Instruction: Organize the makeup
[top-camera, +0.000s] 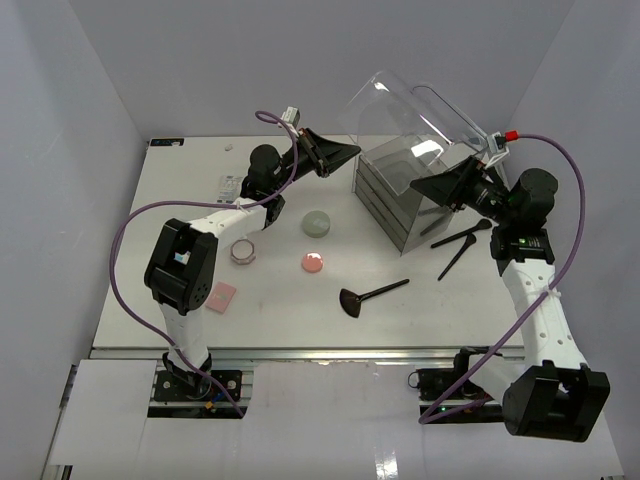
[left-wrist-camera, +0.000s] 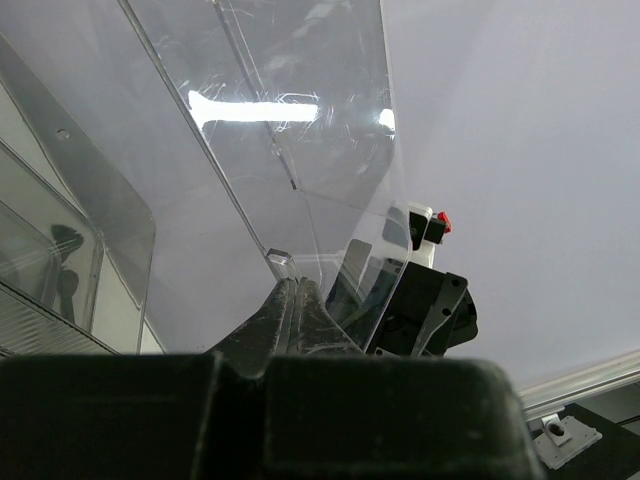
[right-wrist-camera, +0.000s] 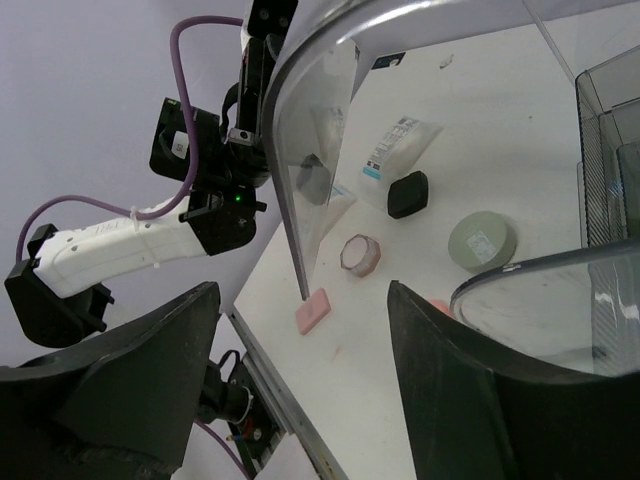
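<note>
While both arms work at the clear box (top-camera: 395, 195) and its raised lid (top-camera: 420, 105), none of the makeup is in hand. The left gripper (top-camera: 352, 150) has its fingers pressed together at the lid's edge; we cannot tell whether they pinch it. The right gripper (right-wrist-camera: 300, 295) is open but closing, with clear plastic between its fingers. Between the two hands and back toward the bases lie the grey-green compact (top-camera: 316, 222) and the pink compact (top-camera: 312, 264). The fan brush (top-camera: 368, 296) lies in front of the box, and the thin brushes (top-camera: 458, 245) lie just under the right gripper's wrist. We judge the compacts hard, smooth and likely to slip, best pinched across the rim. The brushes look light with stiff handles, so we would take them mid-handle, clear of the bristles. The pink sponge (right-wrist-camera: 312, 310) should squash and wants a gentle grip. The top view alone shows the brushes clearly. The right wrist view alone shows clearly the white packet (right-wrist-camera: 400, 150) and a small black item (right-wrist-camera: 407, 193) beside the left arm. The left wrist view gives closed fingers (left-wrist-camera: 300, 310), clear plastic, the right gripper and, through the plastic, brush heads.
</note>
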